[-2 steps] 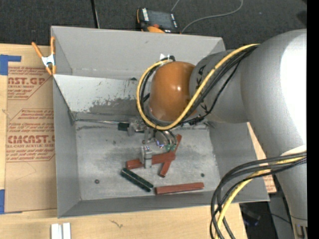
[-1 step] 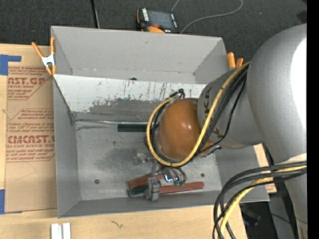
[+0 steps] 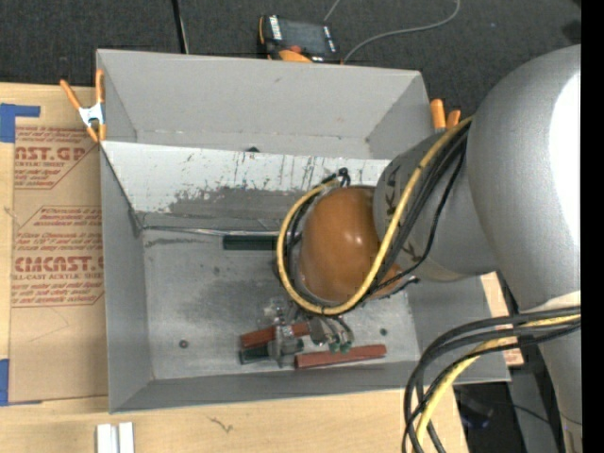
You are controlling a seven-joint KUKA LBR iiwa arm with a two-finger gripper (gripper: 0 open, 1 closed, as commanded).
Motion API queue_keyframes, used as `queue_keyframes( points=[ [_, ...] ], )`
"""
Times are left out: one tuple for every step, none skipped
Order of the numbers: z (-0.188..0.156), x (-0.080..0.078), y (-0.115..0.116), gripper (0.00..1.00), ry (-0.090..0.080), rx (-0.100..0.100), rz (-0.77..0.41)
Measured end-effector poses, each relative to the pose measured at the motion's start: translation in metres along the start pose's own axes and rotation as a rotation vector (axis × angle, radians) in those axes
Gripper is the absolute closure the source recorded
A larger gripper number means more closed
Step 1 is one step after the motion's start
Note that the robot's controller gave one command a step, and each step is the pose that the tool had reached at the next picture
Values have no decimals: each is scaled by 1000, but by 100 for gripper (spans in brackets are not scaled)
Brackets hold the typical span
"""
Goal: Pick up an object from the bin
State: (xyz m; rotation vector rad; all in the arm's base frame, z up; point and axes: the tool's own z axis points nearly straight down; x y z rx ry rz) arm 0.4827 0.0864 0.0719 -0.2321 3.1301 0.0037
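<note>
My gripper (image 3: 304, 329) is low over the bin's floor near the front wall, mostly hidden under the arm's orange dome. Right at it lie two small things. A long flat red strip (image 3: 351, 353) stretches to the right just in front of the gripper. A shorter red piece with a dark end (image 3: 257, 340) lies to its left and touches the gripper's metal parts. Whether either is gripped cannot be told.
A dark narrow bar (image 3: 248, 242) lies flat on the bin's floor further back, left of the dome. The arm with its looping yellow and black cables covers the bin's right side. The far left of the floor holds no things.
</note>
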Motion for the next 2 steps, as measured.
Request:
queue_keyframes(
  points=[
    [-123,-16,4,100,-6,2,35],
    [-217,-56,-14,100,-5,3,-393]
  ],
)
